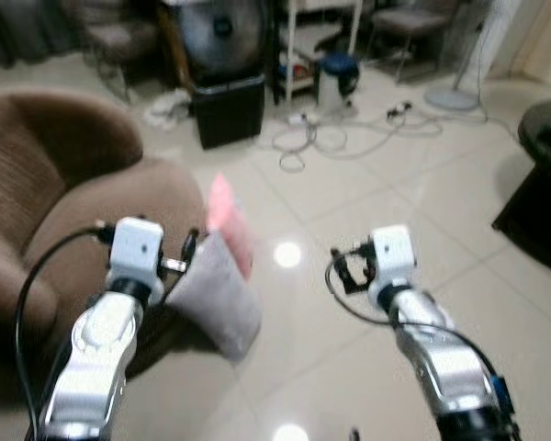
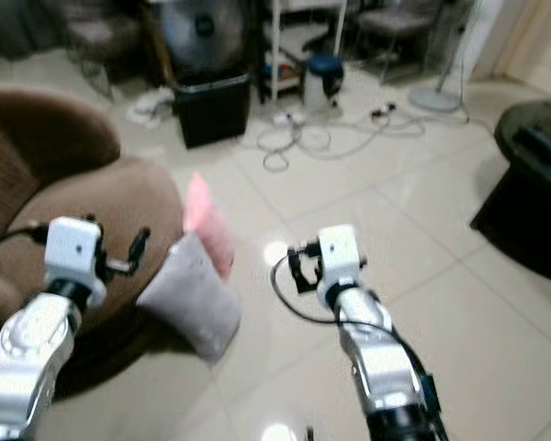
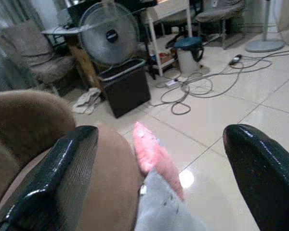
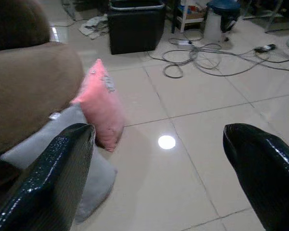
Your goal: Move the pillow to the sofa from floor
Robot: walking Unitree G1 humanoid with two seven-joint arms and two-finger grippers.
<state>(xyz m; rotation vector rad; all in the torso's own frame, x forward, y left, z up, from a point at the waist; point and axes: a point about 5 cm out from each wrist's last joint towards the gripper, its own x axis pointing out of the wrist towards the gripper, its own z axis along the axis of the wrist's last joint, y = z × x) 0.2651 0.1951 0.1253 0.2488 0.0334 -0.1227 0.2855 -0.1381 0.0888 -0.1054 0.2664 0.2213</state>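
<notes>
Two pillows are seen on the floor, leaned against the front of the brown sofa (image 1: 83, 211): a grey pillow (image 1: 222, 296) and, just behind it, a pink pillow (image 4: 100, 107). Nothing is held yet, so the reaching step is judged to be in hand. The left tool (image 3: 159, 168) is raised just beside the grey pillow with its fingers spread wide. The right tool (image 4: 159, 168) is also spread wide, well apart from both pillows. Next, one pillow should be gripped and lifted onto the sofa.
</notes>
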